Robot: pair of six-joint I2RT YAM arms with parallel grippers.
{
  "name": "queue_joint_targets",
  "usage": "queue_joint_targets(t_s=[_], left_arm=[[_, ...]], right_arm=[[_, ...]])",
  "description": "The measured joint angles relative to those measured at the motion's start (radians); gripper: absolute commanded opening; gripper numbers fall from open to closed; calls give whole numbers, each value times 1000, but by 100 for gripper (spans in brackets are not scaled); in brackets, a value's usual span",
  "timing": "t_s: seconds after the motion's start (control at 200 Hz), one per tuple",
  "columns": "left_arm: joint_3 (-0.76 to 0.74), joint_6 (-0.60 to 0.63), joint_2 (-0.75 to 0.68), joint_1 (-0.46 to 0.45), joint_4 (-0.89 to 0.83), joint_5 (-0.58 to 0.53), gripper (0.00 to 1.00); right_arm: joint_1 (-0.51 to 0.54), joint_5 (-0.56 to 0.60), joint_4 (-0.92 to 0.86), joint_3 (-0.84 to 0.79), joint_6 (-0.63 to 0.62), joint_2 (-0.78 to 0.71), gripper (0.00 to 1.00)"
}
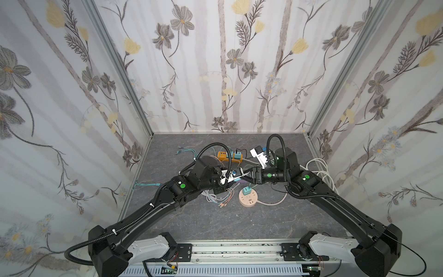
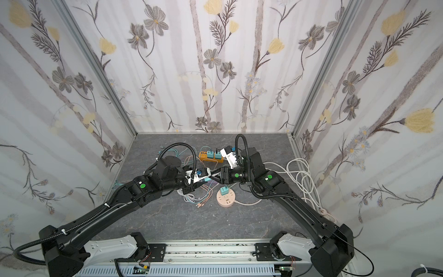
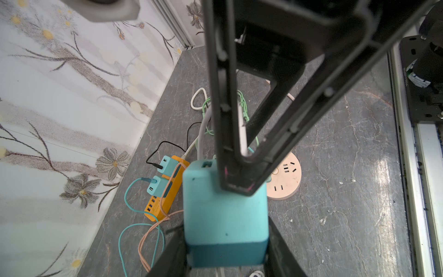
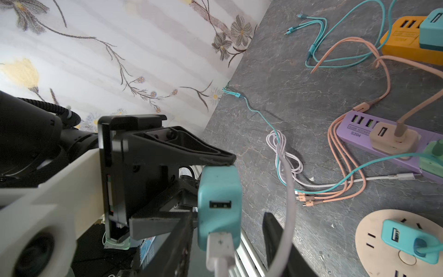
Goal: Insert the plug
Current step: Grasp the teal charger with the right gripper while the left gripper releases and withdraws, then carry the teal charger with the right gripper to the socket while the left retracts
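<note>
A teal USB charger block (image 3: pixel 223 215) hangs above the table, and my left gripper (image 3: pixel 226 239) is shut on its sides. A white USB plug (image 4: pixel 219 247) sits in the lower port of the block (image 4: pixel 219 189); the upper port is empty. Its pale cable (image 4: pixel 288 191) loops away past my right gripper. My right gripper (image 4: pixel 230 235) is open, with the plug between its fingers (image 4: pixel 273 232) and a gap on one side. In both top views the two grippers meet mid-table, the left gripper (image 1: pixel 233 179) facing the right gripper (image 1: pixel 248 177).
Below the grippers lie a round pink socket (image 1: pixel 249 199) carrying a teal charger (image 1: pixel 245 191), a purple power strip (image 4: pixel 383 148) and a tangle of cables (image 1: pixel 220 199). An orange strip (image 1: pixel 230 156) lies behind. White cord (image 1: pixel 321 172) coils at the right wall.
</note>
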Motion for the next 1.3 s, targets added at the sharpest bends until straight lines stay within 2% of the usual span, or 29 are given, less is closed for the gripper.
queue_joint_targets(t_s=[0.12, 0.265, 0.335, 0.395, 0.43, 0.47, 0.51, 0.555, 0.605, 0.699, 0.824, 0.994, 1.174, 1.299], left_arm=[[0, 14, 0, -1, 0, 0, 0], [0, 29, 7, -1, 0, 2, 0], [1, 32, 13, -1, 0, 3, 0], [1, 37, 15, -1, 0, 1, 0], [1, 36, 16, -1, 0, 1, 14], [1, 36, 16, -1, 0, 0, 48], [-4, 31, 16, -1, 10, -1, 72], [-21, 5, 14, -1, 46, -6, 87], [-58, -44, 8, 4, 77, -34, 94], [-161, -180, -15, 42, 122, -113, 94], [-311, -378, -69, 88, 204, -207, 89], [-507, -623, -127, 138, 275, -269, 83], [-657, -832, -166, 206, 394, -285, 82], [-737, -948, -222, 286, 457, -225, 83]], right_arm=[[5, -5, 11, 0, 1, 12, 49], [19, -11, 11, 11, 8, 34, 36], [22, -10, 11, 16, 7, 42, 25], [23, -5, 6, 19, 11, 43, 10], [23, 1, 2, 21, 8, 43, 1], [24, 5, -2, 22, 1, 39, 0], [24, 17, -6, 22, -4, 31, 0], [25, 29, -16, 22, -21, 18, 0], [25, 39, -19, 22, -40, -6, 0], [26, 59, -5, 23, -72, -55, 0], [26, 90, -13, 45, -107, -83, 0], [27, 99, -6, 95, -150, -87, 0], [27, 99, -10, 116, -165, -55, 0], [27, 105, -13, 117, -165, -43, 0]])
